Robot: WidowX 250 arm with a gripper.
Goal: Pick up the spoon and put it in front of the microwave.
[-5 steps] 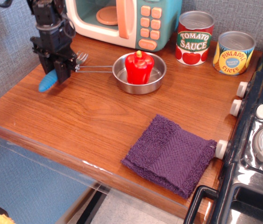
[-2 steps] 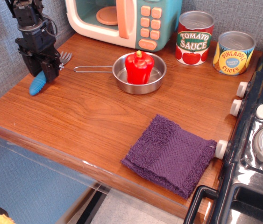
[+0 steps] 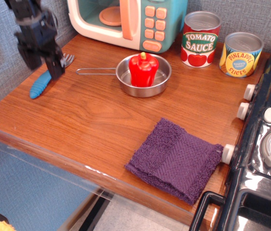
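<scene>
Since the earlier frame I had lifted clear of the spoon (image 3: 46,80): my gripper (image 3: 43,60) now hung above it with its two fingers spread apart and nothing between them, where before they had closed around the blue handle. The spoon had been let go and lay flat on the wooden table (image 3: 92,120), near the far left corner, handle pointing toward the left edge and its silver prongs toward the far edge. One of my fingers hid the stretch where handle meets head.

I counted one spoon, one microwave (image 3: 128,21), one steel pan (image 3: 142,76), one red pepper (image 3: 143,70), two cans and one purple cloth (image 3: 176,160). The microwave stood against the far edge, and the spoon lay to the left of its front, near its left corner. The pan sat in front of the microwave with the pepper upright inside, its wire handle reaching left toward the spoon's prongs without touching them. The tomato sauce can (image 3: 200,38) and the pineapple slices can (image 3: 241,54) stood side by side at the far right corner. The cloth lay folded near the front right edge, beside the stove (image 3: 265,144). Nothing else had shifted.
</scene>
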